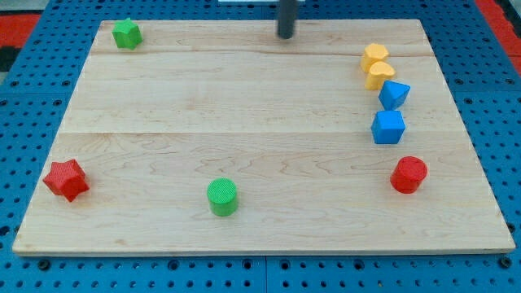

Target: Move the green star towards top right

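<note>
The green star (pixel 126 33) lies near the board's top-left corner. My tip (pixel 285 36) is at the top middle of the board, well to the right of the green star and not touching any block. The rod above it runs out of the view's top edge.
A green cylinder (pixel 222 197) sits at the bottom middle and a red star (pixel 66 180) at the bottom left. On the right stand two yellow blocks (pixel 377 66), touching, a blue block (pixel 394 94), a blue cube (pixel 388 127) and a red cylinder (pixel 408 175). The wooden board (pixel 244 106) lies on a blue pegboard.
</note>
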`<state>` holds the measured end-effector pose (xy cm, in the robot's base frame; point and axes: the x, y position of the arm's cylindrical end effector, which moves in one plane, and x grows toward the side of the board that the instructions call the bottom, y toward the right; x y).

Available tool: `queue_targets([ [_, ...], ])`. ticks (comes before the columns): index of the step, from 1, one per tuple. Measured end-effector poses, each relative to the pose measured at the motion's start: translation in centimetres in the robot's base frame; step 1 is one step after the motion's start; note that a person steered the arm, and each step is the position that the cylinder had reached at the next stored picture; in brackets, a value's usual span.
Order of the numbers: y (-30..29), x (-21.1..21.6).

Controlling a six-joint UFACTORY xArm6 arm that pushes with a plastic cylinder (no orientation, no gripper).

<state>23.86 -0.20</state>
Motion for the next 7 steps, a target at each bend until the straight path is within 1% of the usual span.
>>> queue_targets([
  [1,-9.2,3.4],
  [2,-18.9,4.8],
  [3,-28.2,3.9],
  [4,-30.1,0.9],
  [5,-26.4,0.6],
  [6,-22.8,-1.4],
  [7,-24.1,-2.8],
])
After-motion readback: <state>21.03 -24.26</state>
